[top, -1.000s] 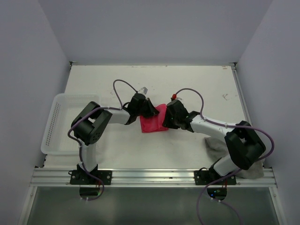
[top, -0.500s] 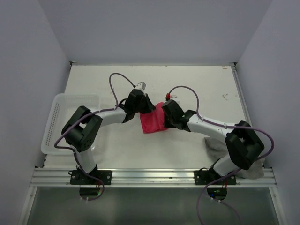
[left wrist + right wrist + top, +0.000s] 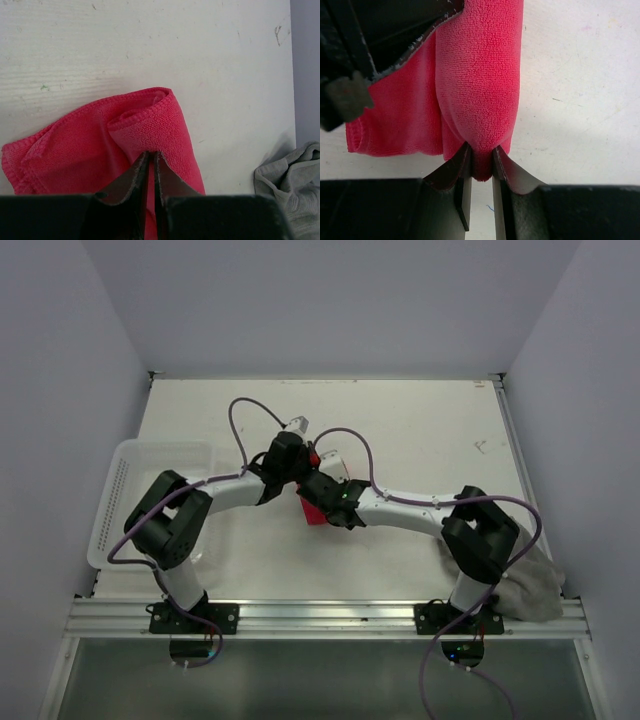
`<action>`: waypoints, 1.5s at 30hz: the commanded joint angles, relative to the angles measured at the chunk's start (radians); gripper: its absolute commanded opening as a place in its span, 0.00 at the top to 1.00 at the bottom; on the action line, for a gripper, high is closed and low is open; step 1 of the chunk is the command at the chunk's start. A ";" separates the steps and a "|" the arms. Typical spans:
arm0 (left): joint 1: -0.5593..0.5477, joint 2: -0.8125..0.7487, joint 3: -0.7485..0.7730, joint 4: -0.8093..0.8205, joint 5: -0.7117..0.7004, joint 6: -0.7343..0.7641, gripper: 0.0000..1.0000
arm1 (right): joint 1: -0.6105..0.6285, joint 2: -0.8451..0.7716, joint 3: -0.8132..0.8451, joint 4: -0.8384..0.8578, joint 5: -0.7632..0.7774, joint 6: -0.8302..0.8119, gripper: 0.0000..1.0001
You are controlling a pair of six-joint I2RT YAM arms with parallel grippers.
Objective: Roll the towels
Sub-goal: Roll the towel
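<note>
The pink-red towel [image 3: 150, 125] lies mid-table, partly rolled into a thick fold, and both grippers hide most of it in the top view [image 3: 308, 512]. My left gripper [image 3: 151, 153] is shut on one end of the roll, pinching cloth between nearly touching fingertips. From the opposite end my right gripper [image 3: 481, 150] is shut on the rolled fold [image 3: 480, 75]. In the top view the left gripper [image 3: 300, 472] and right gripper [image 3: 325, 500] sit close together over the towel. The grey towel [image 3: 525, 590] lies crumpled at the near right corner, also seen in the left wrist view [image 3: 290, 175].
A white perforated basket [image 3: 130, 500] stands at the table's left edge beside the left arm. Grey walls close in the table on three sides. A metal rail [image 3: 320, 615] runs along the near edge.
My right arm has swung left and its gripper has shut on the pink-red towel's roll. The towel looks narrower and more rolled. More of the grey towel now shows.
</note>
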 commanded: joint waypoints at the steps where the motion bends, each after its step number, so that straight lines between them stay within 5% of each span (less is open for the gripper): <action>1: 0.006 -0.057 -0.032 0.076 0.032 -0.036 0.88 | 0.030 0.029 0.051 -0.046 0.120 0.018 1.00; 17: 0.004 -0.109 -0.124 0.196 0.104 -0.095 0.88 | 0.044 0.089 0.068 -0.013 0.069 0.064 1.00; 31: 0.001 0.072 -0.120 0.236 0.122 -0.075 0.91 | 0.012 0.055 0.050 0.014 -0.001 0.087 1.00; 45: 0.003 0.112 -0.100 0.167 0.056 -0.023 0.91 | -0.074 -0.167 -0.051 0.042 -0.152 0.107 0.56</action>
